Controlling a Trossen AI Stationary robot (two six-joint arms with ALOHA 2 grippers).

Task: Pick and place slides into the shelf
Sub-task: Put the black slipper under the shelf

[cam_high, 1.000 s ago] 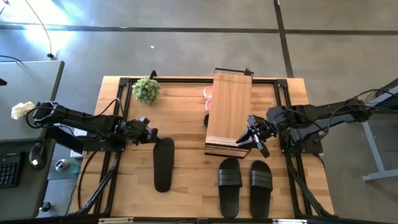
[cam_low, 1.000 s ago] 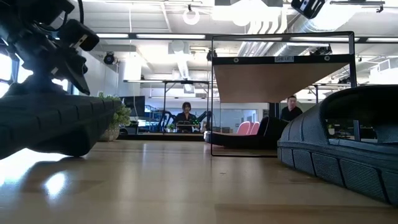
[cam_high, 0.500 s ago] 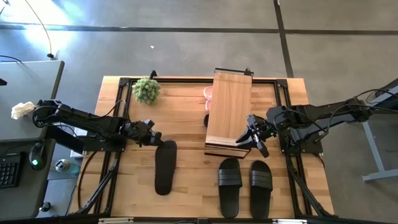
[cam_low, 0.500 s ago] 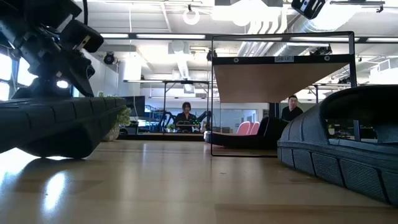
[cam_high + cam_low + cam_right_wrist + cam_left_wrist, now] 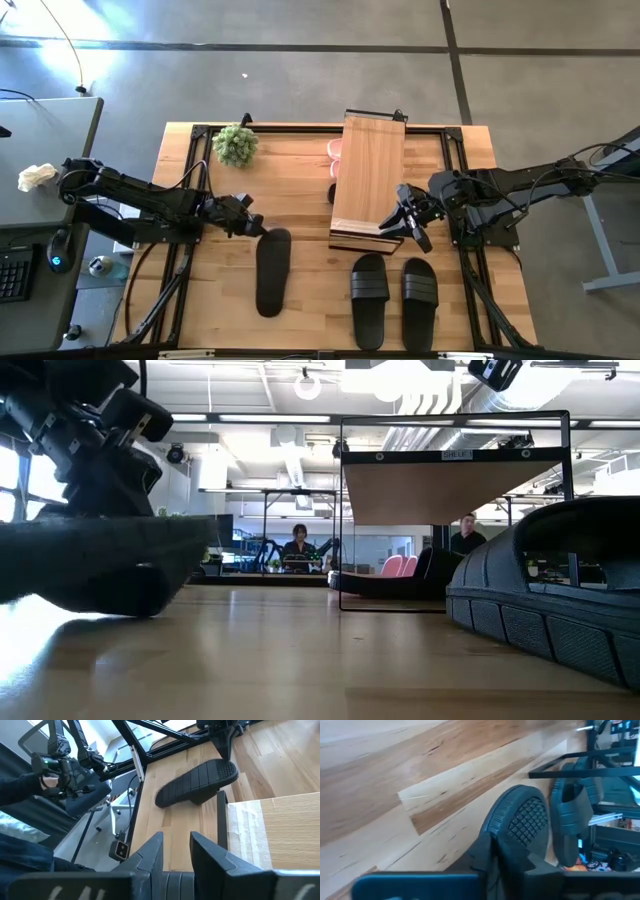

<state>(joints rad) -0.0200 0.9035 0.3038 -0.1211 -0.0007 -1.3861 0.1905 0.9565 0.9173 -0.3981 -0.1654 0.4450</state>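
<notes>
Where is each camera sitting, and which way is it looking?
High view: above the table, looking straight down; shows both arms, shelf, black slide.
Low view: at tabletop height, looking level across; left gripper above that slide.
Left wrist view: on the left arm, facing the slide's ridged sole.
Right wrist view: on the right arm, past the right gripper, over the shelf.
All four share the black slide.

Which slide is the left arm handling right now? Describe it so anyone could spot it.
On the wooden table, look left of the shelf. The lone black slide lies sole-up, one end in the left claw. The black pair nearer the right arm lies strap-up, untouched.
</notes>
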